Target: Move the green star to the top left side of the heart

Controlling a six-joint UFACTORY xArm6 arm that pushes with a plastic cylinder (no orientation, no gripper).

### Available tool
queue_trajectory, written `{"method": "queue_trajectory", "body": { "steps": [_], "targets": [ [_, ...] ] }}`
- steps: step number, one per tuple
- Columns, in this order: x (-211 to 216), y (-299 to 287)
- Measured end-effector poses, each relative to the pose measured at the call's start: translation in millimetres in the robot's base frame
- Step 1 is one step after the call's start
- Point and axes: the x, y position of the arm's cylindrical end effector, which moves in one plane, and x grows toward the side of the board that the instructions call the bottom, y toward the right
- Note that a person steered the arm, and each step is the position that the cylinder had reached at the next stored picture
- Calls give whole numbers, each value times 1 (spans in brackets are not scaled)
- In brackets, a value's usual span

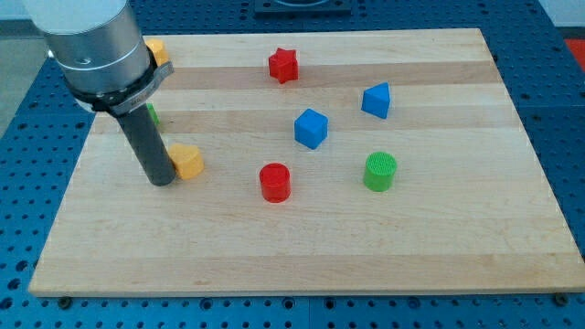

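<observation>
The green star is mostly hidden behind my rod near the board's left edge; only a green sliver shows. The yellow heart lies below and to the right of it. My tip rests on the board right against the heart's left side, below the green star.
A yellow block sits at the top left, partly behind the arm. A red star, blue cube, blue triangular block, red cylinder and green cylinder lie further to the view's right. The wooden board ends near the frame's edges.
</observation>
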Motion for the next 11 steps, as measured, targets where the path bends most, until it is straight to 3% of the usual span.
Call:
{"method": "queue_trajectory", "body": {
  "steps": [1, 2, 4, 7, 11],
  "targets": [
    [-21, -43],
    [-68, -112],
    [-110, -99],
    [-97, -100],
    [-100, -49]
  ]
}}
